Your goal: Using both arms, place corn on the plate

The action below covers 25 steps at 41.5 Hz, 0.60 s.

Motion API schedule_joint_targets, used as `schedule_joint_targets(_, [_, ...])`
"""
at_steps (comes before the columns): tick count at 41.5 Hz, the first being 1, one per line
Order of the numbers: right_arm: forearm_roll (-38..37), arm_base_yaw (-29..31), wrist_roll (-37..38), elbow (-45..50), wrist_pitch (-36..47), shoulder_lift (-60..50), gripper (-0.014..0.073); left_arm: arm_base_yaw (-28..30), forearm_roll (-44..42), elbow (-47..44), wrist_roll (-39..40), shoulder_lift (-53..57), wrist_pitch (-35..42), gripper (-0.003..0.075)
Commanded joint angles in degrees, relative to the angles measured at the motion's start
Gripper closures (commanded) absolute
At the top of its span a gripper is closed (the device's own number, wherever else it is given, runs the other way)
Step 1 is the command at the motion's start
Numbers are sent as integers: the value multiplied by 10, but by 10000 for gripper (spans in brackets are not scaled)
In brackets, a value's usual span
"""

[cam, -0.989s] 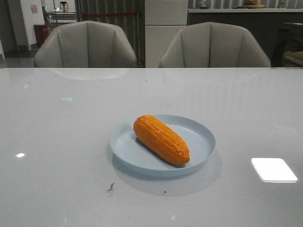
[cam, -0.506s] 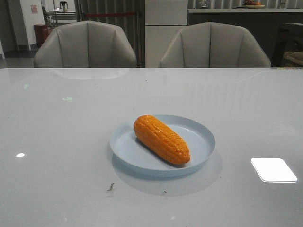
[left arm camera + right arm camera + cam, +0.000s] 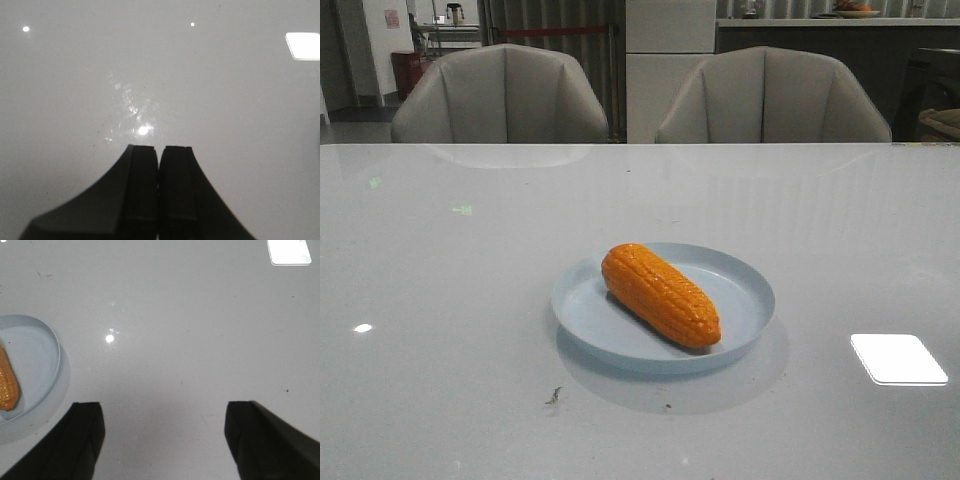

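Glossy grey table fills your view, bare near the front edge apart from a small dark speck and a bright window reflection on the right.

Near field, wrist views: your left gripper hangs over bare table, fingers pressed together, nothing between them. Your right gripper also hangs over bare table, fingers spread wide apart, nothing held. Neither arm shows in the front view.

Mid field: the plate sits near the table's centre, slightly right. The corn lies flat inside it, touching the plate floor, long axis on a diagonal; the blunt end points far-left, the tapered end near-right, close to the rim.

Key relation: only your right wrist camera catches the plate and a sliver of corn, off to one side of the open fingers and apart from them. The left wrist view shows neither. Judge the right arm as the nearer one.

Judgement: corn rests on plate, so placement looks done; no grasp seems called for.

Far field: two grey chairs behind the table, dim room beyond.
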<state>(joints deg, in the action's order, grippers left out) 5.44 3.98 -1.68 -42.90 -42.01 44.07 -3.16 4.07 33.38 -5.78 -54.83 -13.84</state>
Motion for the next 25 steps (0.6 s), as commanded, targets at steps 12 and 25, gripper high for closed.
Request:
schedule_joint_targets(12, [2,4,-7,-16,41,-4,-10,1,5,16,1,190,40,627])
schedule_joint_targets(25, [2,4,-7,-16,41,-4,-10,-5,3,14,1,238,-13,627])
